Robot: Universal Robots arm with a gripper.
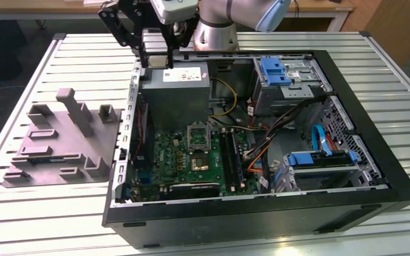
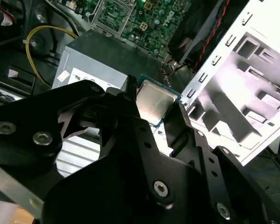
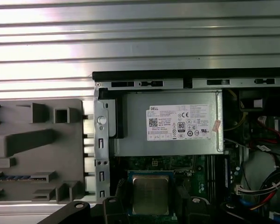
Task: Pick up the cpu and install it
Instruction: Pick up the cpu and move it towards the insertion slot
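The tool (image 2: 154, 103) pinches the cpu (image 2: 151, 100) by its edges, above the case beside the grey power supply (image 3: 168, 123); a loose edge grip could let it tilt or drop, and it might then damage the socket (image 1: 198, 160).

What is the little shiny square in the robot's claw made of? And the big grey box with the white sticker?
The small silvery square cpu, held in the black gripper, looks like metal on top: dull sheen, soft reflections. Its thin greenish rim may be circuit board. The big grey box looks like matte sheet metal: flat panels, crisp edges.
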